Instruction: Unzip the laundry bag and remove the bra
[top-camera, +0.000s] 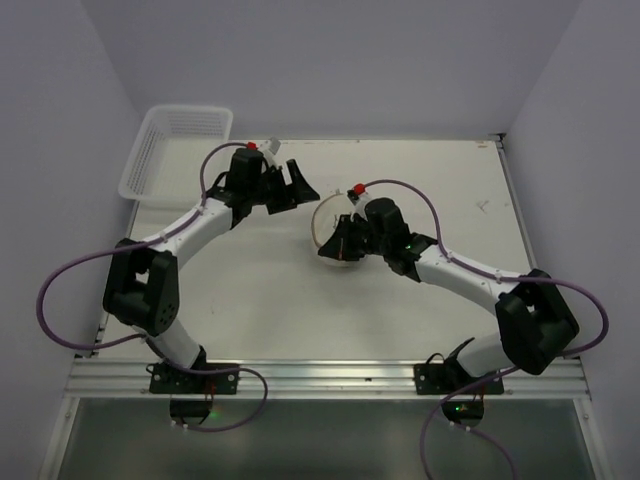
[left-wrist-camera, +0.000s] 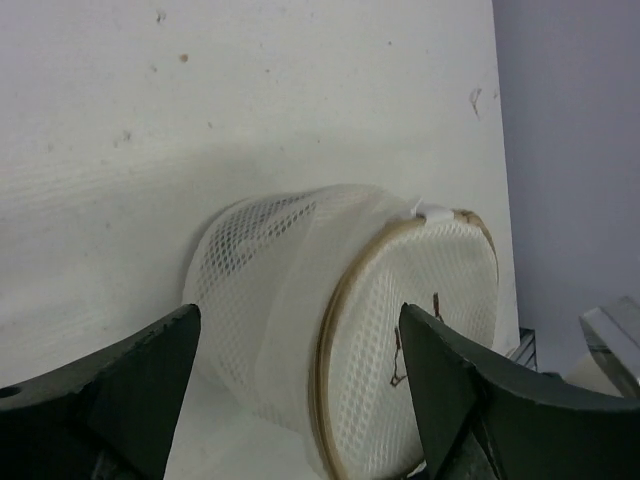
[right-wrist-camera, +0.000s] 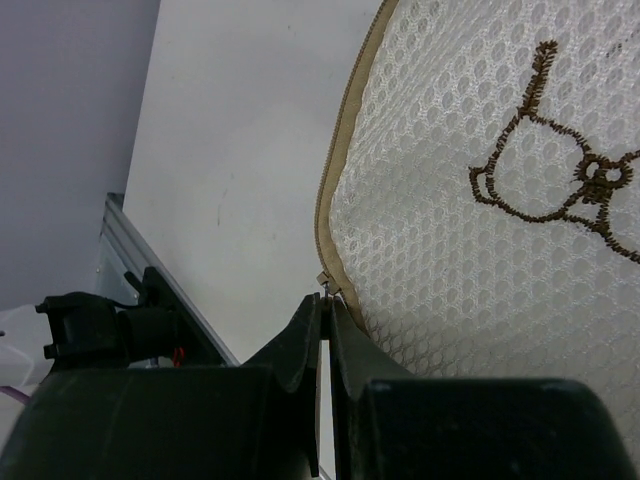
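The laundry bag (top-camera: 335, 232) is a round white mesh drum with a tan zipper round its flat top; it stands mid-table. In the left wrist view the laundry bag (left-wrist-camera: 330, 330) fills the lower middle. In the right wrist view its top (right-wrist-camera: 500, 200) shows a brown embroidered bra icon (right-wrist-camera: 560, 170). My right gripper (right-wrist-camera: 327, 300) is shut on the zipper pull (right-wrist-camera: 326, 283) at the bag's rim; it also shows from above (top-camera: 345, 238). My left gripper (left-wrist-camera: 300, 330) is open, jaws wide, a little away from the bag; from above it (top-camera: 297, 185) hovers to the bag's upper left. The bra is hidden.
A white lattice basket (top-camera: 175, 150) stands at the table's back left corner. The table's aluminium front rail (top-camera: 320, 375) runs along the near edge. A grey wall rises at the right and back.
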